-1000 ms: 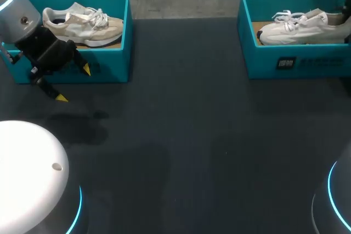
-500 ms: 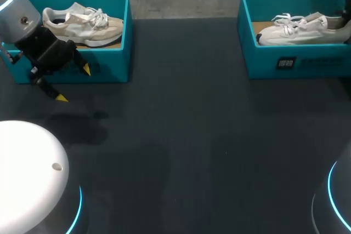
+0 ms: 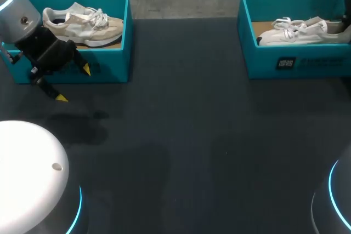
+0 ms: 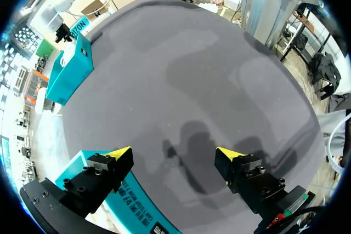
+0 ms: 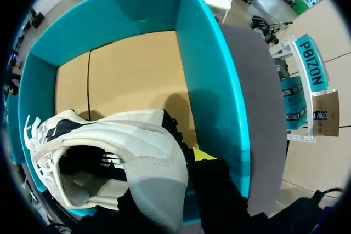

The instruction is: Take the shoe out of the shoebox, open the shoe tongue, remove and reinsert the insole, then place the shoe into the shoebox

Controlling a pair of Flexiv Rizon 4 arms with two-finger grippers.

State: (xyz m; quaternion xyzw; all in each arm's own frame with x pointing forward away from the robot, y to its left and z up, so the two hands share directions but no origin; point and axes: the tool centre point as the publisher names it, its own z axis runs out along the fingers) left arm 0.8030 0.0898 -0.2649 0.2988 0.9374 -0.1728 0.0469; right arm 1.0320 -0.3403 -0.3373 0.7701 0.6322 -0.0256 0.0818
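The right shoebox (image 3: 329, 65) carries a small dark label (image 3: 286, 63) with pale marks on its front wall, too small to make out from the head view. In the left wrist view, white lettering (image 4: 78, 26) stands on the left shoebox's wall, partly cut off. The left shoebox (image 4: 123, 201) bears a line of dark print (image 4: 140, 217) along its wall, seemingly brand text.
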